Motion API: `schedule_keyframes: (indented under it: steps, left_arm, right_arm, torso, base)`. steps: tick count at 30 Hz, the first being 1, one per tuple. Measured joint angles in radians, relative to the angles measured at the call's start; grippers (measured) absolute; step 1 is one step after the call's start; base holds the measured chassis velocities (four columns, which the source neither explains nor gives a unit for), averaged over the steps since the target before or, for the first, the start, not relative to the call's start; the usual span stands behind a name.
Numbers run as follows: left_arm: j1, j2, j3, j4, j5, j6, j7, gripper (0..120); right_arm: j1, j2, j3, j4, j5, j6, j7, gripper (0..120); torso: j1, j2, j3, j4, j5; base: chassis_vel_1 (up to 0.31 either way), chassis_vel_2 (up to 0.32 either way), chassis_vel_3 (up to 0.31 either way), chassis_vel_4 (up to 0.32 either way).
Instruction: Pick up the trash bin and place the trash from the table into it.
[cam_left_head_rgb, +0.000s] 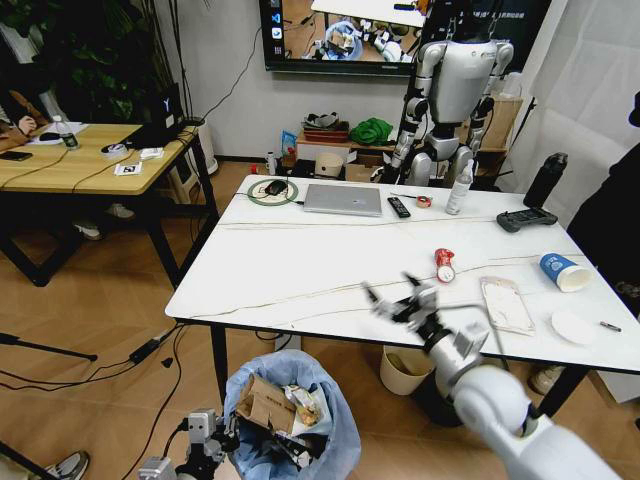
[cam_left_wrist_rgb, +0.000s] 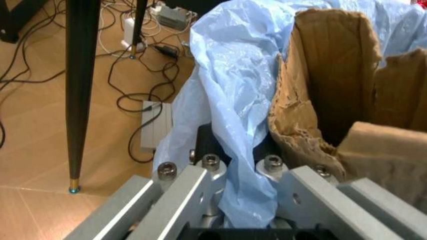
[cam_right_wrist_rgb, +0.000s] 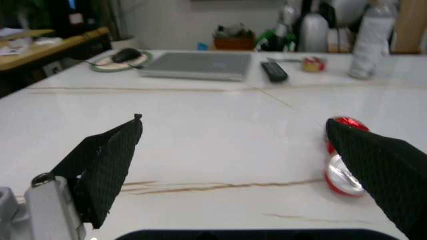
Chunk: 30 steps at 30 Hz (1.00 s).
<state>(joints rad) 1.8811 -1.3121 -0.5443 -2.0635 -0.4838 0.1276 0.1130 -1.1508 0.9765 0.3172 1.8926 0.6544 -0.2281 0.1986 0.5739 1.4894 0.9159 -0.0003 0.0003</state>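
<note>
The right claw (cam_left_head_rgb: 398, 296) hovers low over the white marble desk (cam_left_head_rgb: 300, 260), near its front edge, fingers spread wide with nothing between them. Just beyond it lies the crushed red can (cam_left_head_rgb: 444, 265) on its side, near the desk's middle; from the right wrist it sits close by one black fingertip (cam_right_wrist_rgb: 383, 165), not touching. Further toward the right edge: a clear plastic package (cam_left_head_rgb: 506, 303), a blue paper cup (cam_left_head_rgb: 564, 272) tipped over, and a white disc (cam_left_head_rgb: 574, 327) near the front right corner.

Down below the front edge, the trash bin (cam_left_head_rgb: 295, 415) with its crinkly light-blue bag sits off the desk, torn brown cardboard (cam_left_head_rgb: 265, 403) already inside. The left claw (cam_left_head_rgb: 205, 440) is at the bin's rim, pinching the blue bag (cam_left_wrist_rgb: 233, 125) between its metal fingers (cam_left_wrist_rgb: 177, 192), cardboard right beside them.
</note>
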Motion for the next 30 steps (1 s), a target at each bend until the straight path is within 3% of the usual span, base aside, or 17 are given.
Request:
schedule_keyframes:
  steps: [4,19,30]
  left_arm:
    - [0.009,0.006,-0.002,-0.007,-0.002,-0.007,0.005,0]
    - [0.013,-0.011,-0.017,-0.016,-0.005,-0.009,0.007,0]
    - [0.010,-0.029,-0.032,-0.013,-0.010,-0.005,0.005,0]
  right_arm:
    - [0.079,0.018,0.052,-0.122,0.055,-0.084,-0.025,100]
    - [0.256,0.070,0.001,-0.440,0.050,-0.085,-0.059,100]
    - [0.382,0.109,-0.041,-0.566,-0.001,-0.140,-0.079,100]
  torso:
    - [0.000,0.000,0.000,0.0001,-0.0001]
    - [0.000,0.000,0.000,0.0000,-0.0003]
    - [0.000,0.000,0.000,0.0004,-0.0004]
  base:
    - [0.000,0.000,0.000,0.000]
    - [0.000,0.000,0.000,0.000]
    - [0.000,0.000,0.000,0.000]
